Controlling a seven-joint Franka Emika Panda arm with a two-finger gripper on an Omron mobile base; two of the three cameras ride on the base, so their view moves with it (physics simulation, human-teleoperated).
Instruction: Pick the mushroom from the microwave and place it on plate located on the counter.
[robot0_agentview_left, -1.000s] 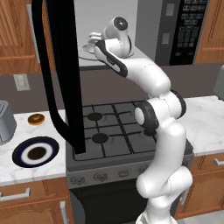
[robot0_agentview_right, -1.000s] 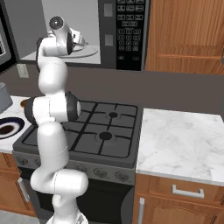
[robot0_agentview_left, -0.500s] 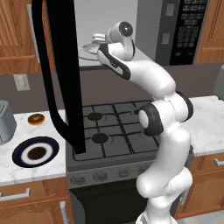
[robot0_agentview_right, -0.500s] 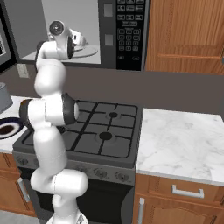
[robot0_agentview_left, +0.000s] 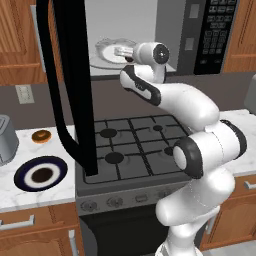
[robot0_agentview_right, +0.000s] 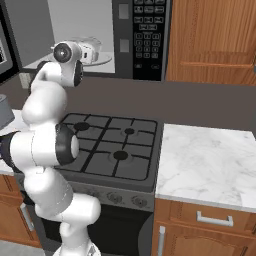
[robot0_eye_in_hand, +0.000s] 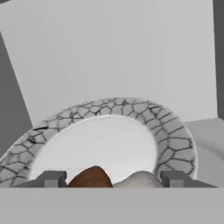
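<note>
The microwave stands open, its black door swung out to the left. My gripper reaches into the cavity over the white scalloped plate. In the hand view the mushroom, brown cap left and tan base right, is held above that plate between my fingertips. The gripper is closed, one finger on each side of the mushroom. The navy-blue plate sits on the marble counter left of the stove. From the right base, the gripper points into the microwave.
An orange-brown doughnut and a grey toaster sit behind the navy plate. The black gas stovetop lies under the arm. The hanging door stands between the microwave and the left counter. More marble counter lies right of the stove.
The hand has drawn back toward the microwave's opening. The arm's elbow has moved back and down.
</note>
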